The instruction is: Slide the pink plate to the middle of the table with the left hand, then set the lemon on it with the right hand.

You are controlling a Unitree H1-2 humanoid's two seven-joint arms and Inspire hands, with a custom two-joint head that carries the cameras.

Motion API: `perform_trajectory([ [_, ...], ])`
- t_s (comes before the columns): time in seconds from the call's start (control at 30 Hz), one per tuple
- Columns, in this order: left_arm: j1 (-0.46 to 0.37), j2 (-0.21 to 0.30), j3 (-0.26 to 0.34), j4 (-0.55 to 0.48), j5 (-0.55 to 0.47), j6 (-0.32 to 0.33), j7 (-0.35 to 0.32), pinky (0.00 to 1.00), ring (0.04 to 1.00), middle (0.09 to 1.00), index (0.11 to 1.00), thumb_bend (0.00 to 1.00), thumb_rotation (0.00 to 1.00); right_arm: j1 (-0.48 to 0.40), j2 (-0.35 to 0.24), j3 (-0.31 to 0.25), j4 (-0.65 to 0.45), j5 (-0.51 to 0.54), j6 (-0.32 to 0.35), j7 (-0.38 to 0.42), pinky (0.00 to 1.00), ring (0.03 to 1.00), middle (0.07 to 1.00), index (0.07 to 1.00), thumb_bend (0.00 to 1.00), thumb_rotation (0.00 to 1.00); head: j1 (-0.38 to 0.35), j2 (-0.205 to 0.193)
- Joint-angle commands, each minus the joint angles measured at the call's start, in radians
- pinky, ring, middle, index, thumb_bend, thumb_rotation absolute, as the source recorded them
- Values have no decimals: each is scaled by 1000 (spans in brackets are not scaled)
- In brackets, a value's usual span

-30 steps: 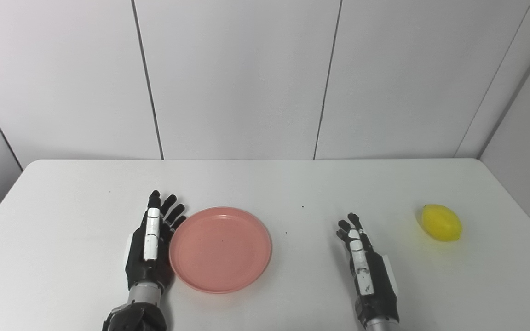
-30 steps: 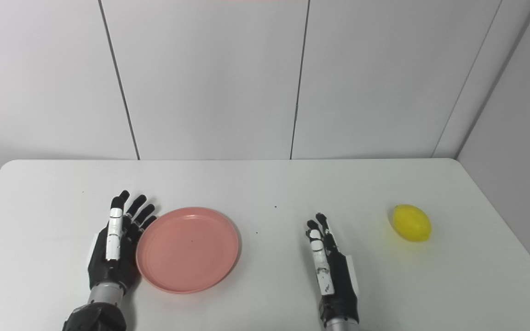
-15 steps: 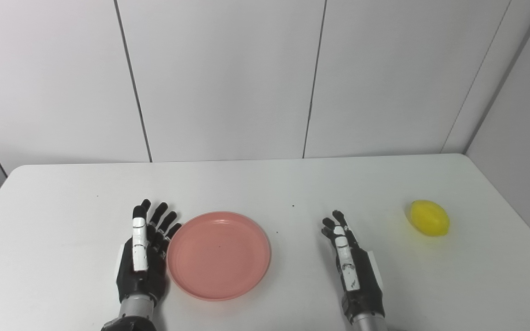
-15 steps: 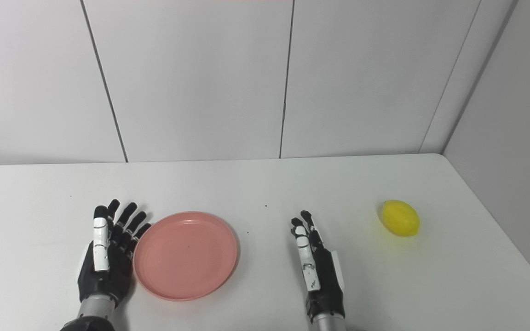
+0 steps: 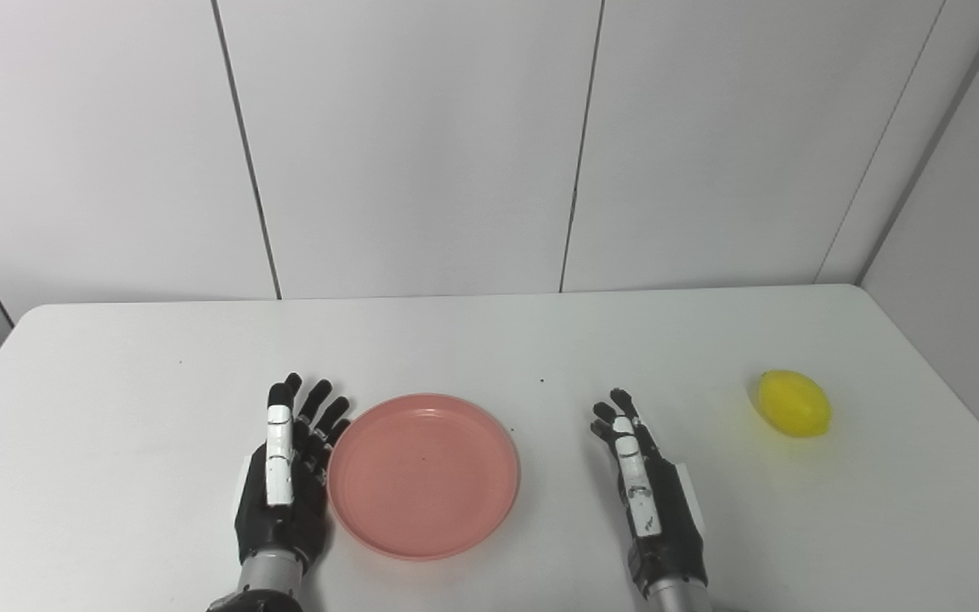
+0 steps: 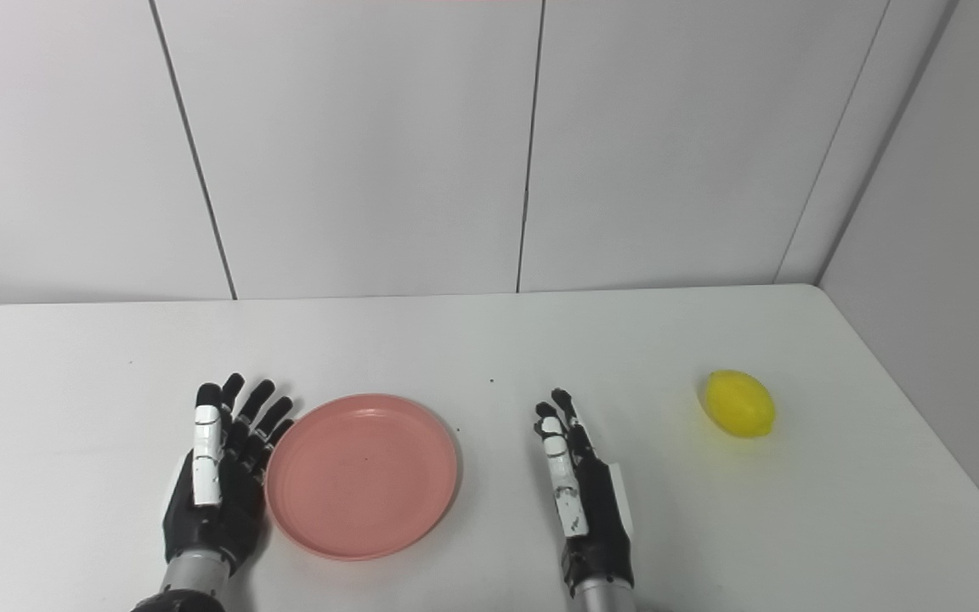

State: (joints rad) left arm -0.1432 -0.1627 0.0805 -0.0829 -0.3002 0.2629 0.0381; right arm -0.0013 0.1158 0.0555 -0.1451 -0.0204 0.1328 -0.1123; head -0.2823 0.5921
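Note:
A round pink plate (image 5: 423, 476) lies flat on the white table (image 5: 489, 340), a little left of its middle. My left hand (image 5: 285, 476) rests edge-on against the plate's left rim, open with fingers spread and pointing away from me. My right hand (image 5: 651, 501) stands open on the table to the right of the plate, apart from it by a hand's width. A yellow lemon (image 5: 794, 404) lies near the table's right edge, well to the right of my right hand. In the right eye view the plate (image 6: 362, 476) and the lemon (image 6: 738, 404) show the same layout.
White wall panels rise behind the table's far edge. The table's right edge (image 5: 948, 382) runs to the right of the lemon. A few small dark specks (image 5: 541, 381) dot the tabletop beyond the plate.
My left hand has pushed the pink plate a little to the right since half a second ago. The right hand and the lemon have stayed put. Earlier the camera view shifted.

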Motion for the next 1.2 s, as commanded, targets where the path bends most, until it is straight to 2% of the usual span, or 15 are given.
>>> perform_trajectory([
  [0.0,0,-20,-6,-2,-2,-1,4,915,891,934,984,733,829,0,15,6,-11,-25,8,-10,1000,878,887,914,759,917,0,-1],
  [0.13,-3,-21,-6,4,-2,-8,4,923,891,932,989,749,827,4,21,-3,-33,-105,-27,-65,958,893,915,873,719,925,-5,-6],
  [0.27,-11,-18,-3,16,-3,-21,0,925,895,935,996,746,835,-4,13,-8,-83,-212,-57,-119,906,863,850,808,672,955,-18,-13],
  [0.33,-16,-15,-1,22,-4,-26,-1,924,895,931,993,756,823,-12,-3,-3,-113,-281,-43,-132,831,821,812,787,674,976,-29,-16],
  [0.4,-21,-10,0,30,-6,-31,-6,928,898,930,994,757,821,-23,-22,-2,-144,-326,-21,-126,813,786,796,800,681,968,-39,-20],
  [0.5,-29,-4,2,42,-10,-33,-13,936,904,937,999,760,821,-57,-69,-8,-171,-377,1,-101,712,730,755,766,676,913,-59,-27],
  [0.57,-34,-3,7,49,-20,-29,-17,936,903,935,996,758,814,-84,-115,1,-184,-454,32,-79,668,717,750,750,682,908,-69,-32],
  [0.67,-39,-2,14,56,-39,-27,-22,947,908,942,1000,747,810,-119,-203,39,-188,-660,86,-42,604,699,738,729,708,934,-80,-37],
  [0.7,-40,-1,16,58,-43,-28,-24,964,912,944,1000,742,813,-127,-229,54,-185,-737,102,-34,595,689,729,726,749,951,-80,-37],
  [0.77,-42,1,15,60,-44,-27,-25,967,912,943,1000,738,820,-143,-270,75,-185,-852,129,-8,640,704,736,731,758,953,-80,-37],
  [0.8,-43,1,14,60,-43,-27,-23,966,910,941,1000,732,834,-149,-284,79,-186,-888,138,6,712,725,746,737,765,931,-85,-37],
  [0.87,-43,2,13,60,-43,-25,-22,966,908,940,1000,729,844,-161,-303,78,-189,-929,146,25,758,739,752,742,766,917,-86,-39],
  [0.97,-44,4,14,60,-45,-24,-23,978,913,942,1000,719,861,-177,-324,68,-187,-966,140,32,753,728,738,734,768,864,-86,-39],
  [1.17,-46,8,15,70,-51,-28,-30,984,917,950,1000,710,872,-209,-385,68,-158,-1033,94,-2,776,723,722,730,769,866,-86,-47],
])
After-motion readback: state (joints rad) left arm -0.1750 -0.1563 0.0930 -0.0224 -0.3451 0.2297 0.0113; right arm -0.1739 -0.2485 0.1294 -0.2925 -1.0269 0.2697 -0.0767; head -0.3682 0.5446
